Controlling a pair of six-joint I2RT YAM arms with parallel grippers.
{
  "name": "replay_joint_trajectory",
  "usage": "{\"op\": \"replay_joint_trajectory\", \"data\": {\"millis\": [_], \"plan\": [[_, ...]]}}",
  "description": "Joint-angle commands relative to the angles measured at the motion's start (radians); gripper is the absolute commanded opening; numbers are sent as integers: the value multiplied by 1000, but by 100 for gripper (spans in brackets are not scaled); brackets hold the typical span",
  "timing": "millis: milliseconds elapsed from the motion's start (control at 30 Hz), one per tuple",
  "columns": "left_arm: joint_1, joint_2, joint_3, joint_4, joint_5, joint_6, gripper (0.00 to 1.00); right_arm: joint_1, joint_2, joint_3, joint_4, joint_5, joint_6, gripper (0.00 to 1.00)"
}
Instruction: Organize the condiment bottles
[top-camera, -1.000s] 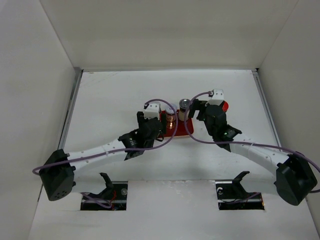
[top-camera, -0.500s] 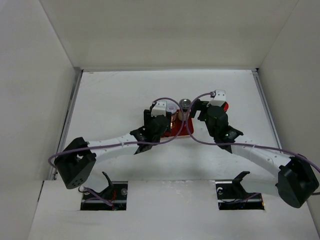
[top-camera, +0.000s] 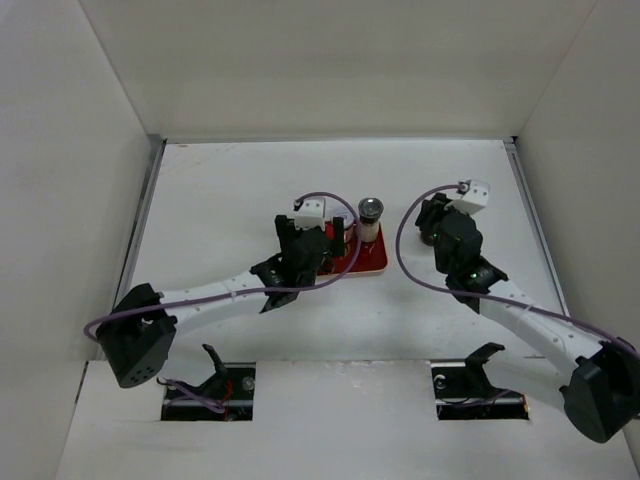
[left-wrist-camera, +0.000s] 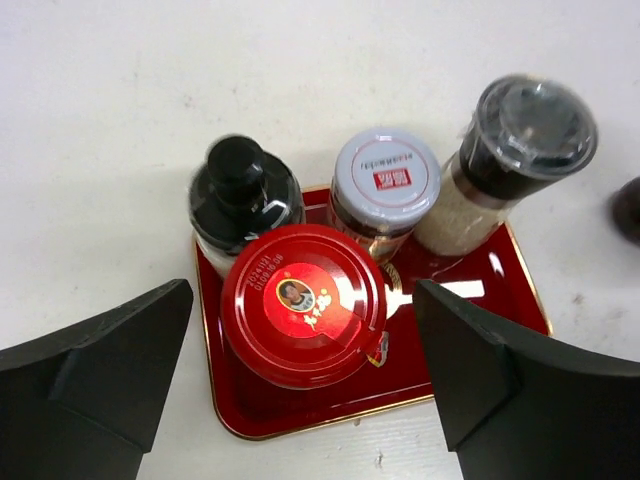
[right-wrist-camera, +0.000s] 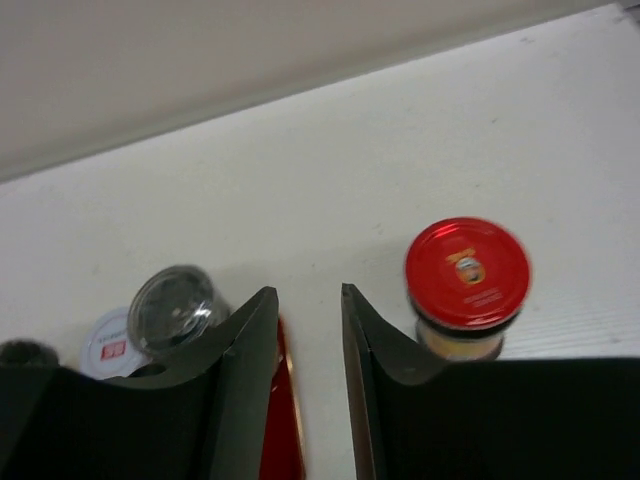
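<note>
Red-lidded jar (right-wrist-camera: 467, 272) stands on the white table (right-wrist-camera: 350, 180) just beside the right end effector (right-wrist-camera: 305, 330), whose jaws are partly open on nothing. Probably heavy, slick glass: grasp low on its body. Left end effector (left-wrist-camera: 300, 300) hangs spread above four bottles (left-wrist-camera: 385, 180) on a red tray (left-wrist-camera: 320, 405).

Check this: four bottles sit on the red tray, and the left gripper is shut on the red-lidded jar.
Wrong on the grip. The left wrist view shows the left gripper open, its fingers wide apart on either side of the red-lidded jar, not touching it. The four bottles do sit on the red tray.
</note>
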Motion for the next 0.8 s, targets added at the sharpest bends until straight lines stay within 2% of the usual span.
{"op": "replay_joint_trajectory", "data": {"millis": [0,33,100,167,333,567,767], "plan": [[-2,-99,-17,76,-37,28,97,-77,-62,-2,3,83,8,44],[-2,-120,-23,73,-37,31,98,-103,-70,-5,-11,89,16,56],[-6,-165,-38,71,-37,37,99,-154,-62,-7,-37,104,21,86],[-14,-228,-70,82,-38,45,100,-188,-41,2,-74,113,24,99],[-5,-413,-213,135,-46,45,100,-240,77,88,-178,54,7,100],[121,-657,-403,110,-58,37,100,-249,168,105,-169,-58,19,100],[135,-679,-494,152,-75,-4,100,-255,206,119,-154,-93,41,100]]}}
